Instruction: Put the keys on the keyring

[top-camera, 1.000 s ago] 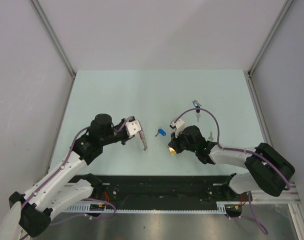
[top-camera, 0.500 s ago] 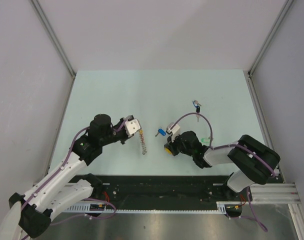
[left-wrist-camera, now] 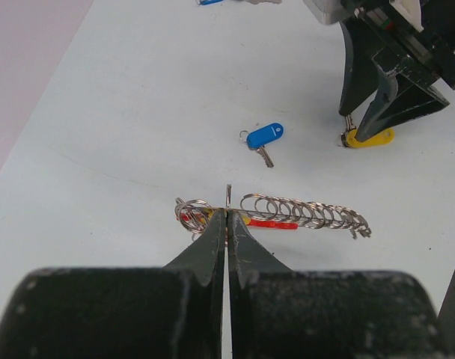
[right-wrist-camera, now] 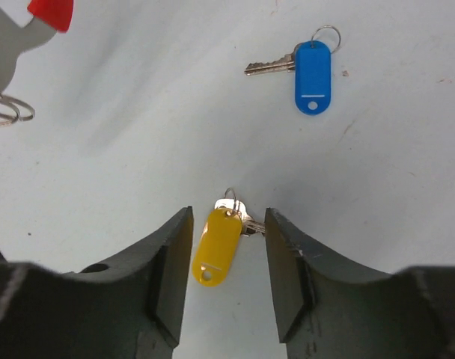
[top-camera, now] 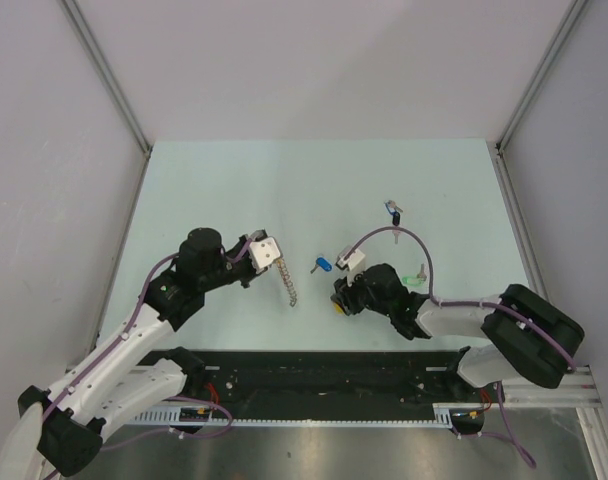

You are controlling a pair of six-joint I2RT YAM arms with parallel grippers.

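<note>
One keyring (left-wrist-camera: 287,213) is pinched by the tightly closed left gripper (left-wrist-camera: 227,215), left of one yellow key (right-wrist-camera: 216,247). That key is not held; the right gripper (right-wrist-camera: 227,218) is spread around it. One blue key (right-wrist-camera: 311,67) is seen just beyond it.

Bright, even overhead light; shadows on the table (top-camera: 214,190) are soft and pale. Wrist views are sharp (the left gripper (left-wrist-camera: 227,215) blurs near the lens).

Pale green table (top-camera: 234,190), grey walls (top-camera: 314,70), silver corner posts (top-camera: 108,75), black rail (top-camera: 324,372) along near edge
</note>
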